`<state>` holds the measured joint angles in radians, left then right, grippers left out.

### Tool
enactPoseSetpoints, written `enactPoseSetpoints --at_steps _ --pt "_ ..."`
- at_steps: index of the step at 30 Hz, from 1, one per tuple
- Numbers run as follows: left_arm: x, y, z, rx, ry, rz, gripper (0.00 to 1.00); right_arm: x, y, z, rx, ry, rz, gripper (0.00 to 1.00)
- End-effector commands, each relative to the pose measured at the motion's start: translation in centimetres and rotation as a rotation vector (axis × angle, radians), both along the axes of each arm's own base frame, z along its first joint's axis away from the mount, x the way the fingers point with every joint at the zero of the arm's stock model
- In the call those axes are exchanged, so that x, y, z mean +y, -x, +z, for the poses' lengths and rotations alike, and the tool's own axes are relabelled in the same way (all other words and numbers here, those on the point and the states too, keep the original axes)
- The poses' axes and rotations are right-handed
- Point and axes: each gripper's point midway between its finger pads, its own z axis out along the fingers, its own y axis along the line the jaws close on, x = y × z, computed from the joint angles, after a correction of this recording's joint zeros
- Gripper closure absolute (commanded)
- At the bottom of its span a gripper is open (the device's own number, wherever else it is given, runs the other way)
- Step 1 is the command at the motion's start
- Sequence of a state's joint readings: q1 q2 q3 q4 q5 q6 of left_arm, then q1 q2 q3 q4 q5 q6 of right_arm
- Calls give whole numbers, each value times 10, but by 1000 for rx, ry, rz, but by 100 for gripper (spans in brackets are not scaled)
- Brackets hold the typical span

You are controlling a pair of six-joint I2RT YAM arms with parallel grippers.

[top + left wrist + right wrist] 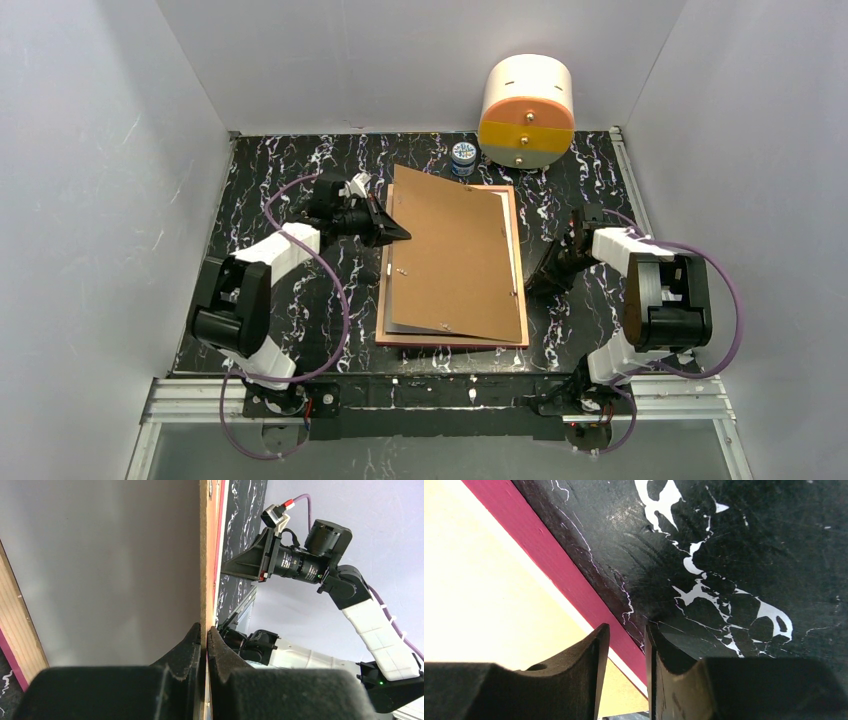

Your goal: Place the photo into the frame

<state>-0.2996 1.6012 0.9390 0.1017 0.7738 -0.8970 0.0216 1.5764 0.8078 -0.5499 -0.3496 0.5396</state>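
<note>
Left gripper [400, 233] sits at the stack's left edge, toward the far end. On my wrist feed its jaws are clenched on a thin tan edge, which looks like the backing board [455, 250]. A white sliver shows just past the board's right edge. I read it as the photo [386, 272], plain side up, with the rest hidden under the board. Board is tilted up off the frame [450, 341], its far-left corner overhanging the rim. Frame lies mid-table [280, 180], tan-orange back up, pink edge showing. Right gripper [625, 628] is down at the table, just beside the frame's right rim, jaws partly open, the pink edge showing between them.
</note>
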Motion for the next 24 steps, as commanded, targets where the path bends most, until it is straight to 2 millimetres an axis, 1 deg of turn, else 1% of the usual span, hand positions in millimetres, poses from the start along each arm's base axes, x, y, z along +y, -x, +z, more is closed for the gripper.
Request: enactPoseSetpoints --at_steps 1,5,10,16,19,24 --pt "-4 -2 0 -52 14 -32 100 21 -3 2 -4 -89 31 58" --pt "-7 -5 1 -83 20 -77 100 22 -8 2 -9 -82 34 58" --pt "-7 -10 -2 -98 -7 -152 100 19 -9 -1 -5 -63 48 58" --pt "-6 -13 -6 -97 -16 -144 100 17 -9 -1 -4 -46 50 58" --pt "-3 -15 -4 -105 -27 -134 100 13 -13 8 -32 -20 51 58" --pt "5 -24 7 -135 -29 -100 100 11 -20 31 -95 -7 65 57"
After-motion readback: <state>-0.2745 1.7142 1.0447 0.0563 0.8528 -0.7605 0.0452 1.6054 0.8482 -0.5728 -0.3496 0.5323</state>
